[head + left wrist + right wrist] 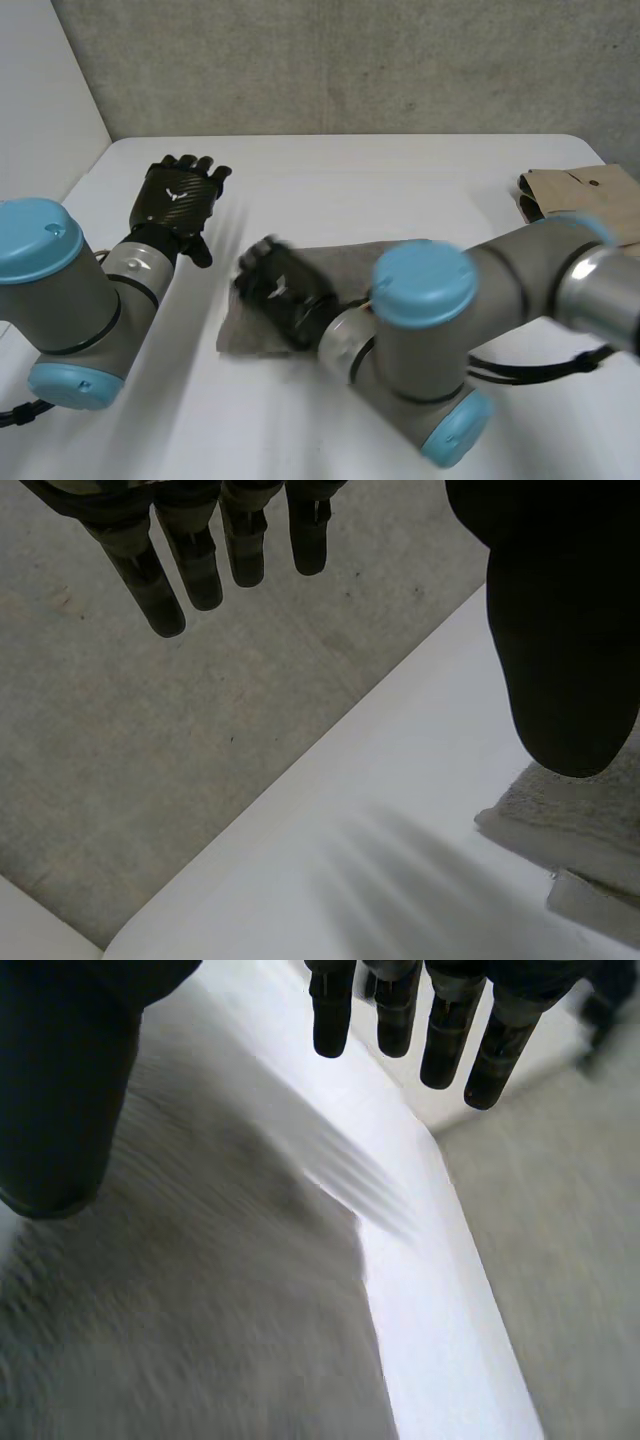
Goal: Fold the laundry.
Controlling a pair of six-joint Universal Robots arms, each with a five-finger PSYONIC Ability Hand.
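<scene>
You are working with the grey towel (345,262) lying near the middle of the bench (400,170). It seems to be doubled over already, since the left wrist view shows stacked layers at its corner. Your right robot hand (277,290) is hanging over the towel's left end, fingers (332,1020) straight and thumb apart, gripping nothing. Your left robot hand (178,196) is hovering open above bare bench, beside that end and apart from it. I am judging that you are between folds, setting up a fresh grasp. The next move is calling for the right robot hand to come down and pinch an edge or corner, taking all layers together.
</scene>
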